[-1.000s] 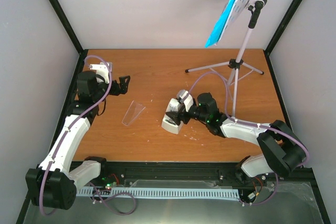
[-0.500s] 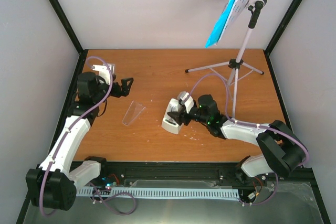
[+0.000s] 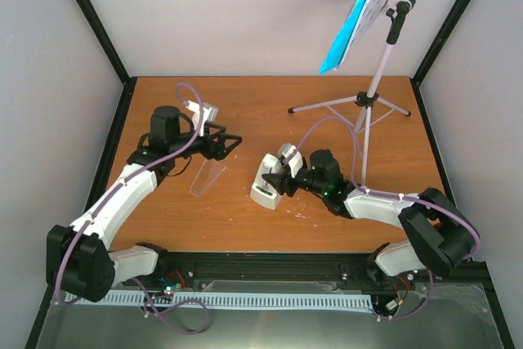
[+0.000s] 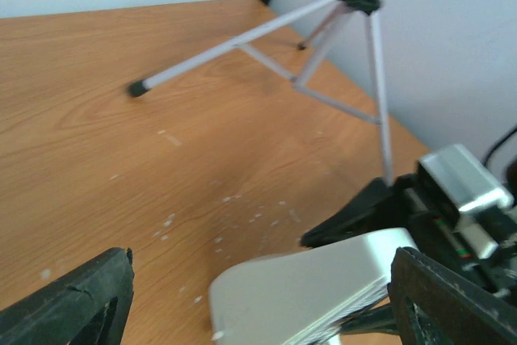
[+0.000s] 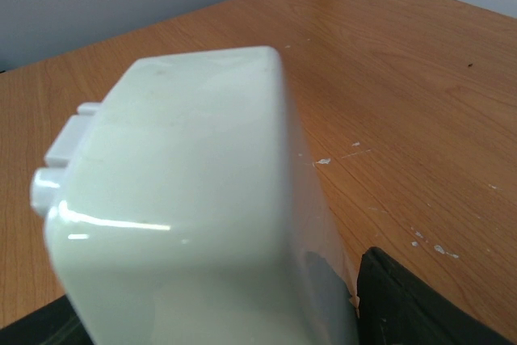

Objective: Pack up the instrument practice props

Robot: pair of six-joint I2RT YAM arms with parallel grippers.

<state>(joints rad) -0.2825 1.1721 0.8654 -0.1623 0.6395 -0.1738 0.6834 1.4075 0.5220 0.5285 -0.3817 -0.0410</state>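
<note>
The white metronome [image 3: 266,185] stands upright mid-table, and it fills the right wrist view [image 5: 186,191]. My right gripper [image 3: 274,178] is shut on it, a black finger [image 5: 420,305] pressed against its flank. The metronome's clear cover [image 3: 207,176] lies apart on the wood to its left. My left gripper [image 3: 224,142] hovers open just beyond the cover, pointing at the metronome [image 4: 315,288], which sits ahead of its spread fingers [image 4: 73,305]. The music stand [image 3: 377,79] stands at the back right on tripod legs [image 4: 323,46]. Its desk carries the blue and white sheet-music pages [image 3: 355,18].
The wooden table [image 3: 270,112] is fenced by black frame posts and pale walls on three sides. A stand leg [image 3: 323,105] reaches toward the table's middle. Purple cables loop off both arms. White specks dot the wood.
My left arm has swung from the table's left edge toward the middle, above the clear cover. The right jaws have closed in on the metronome, which shifted slightly.
</note>
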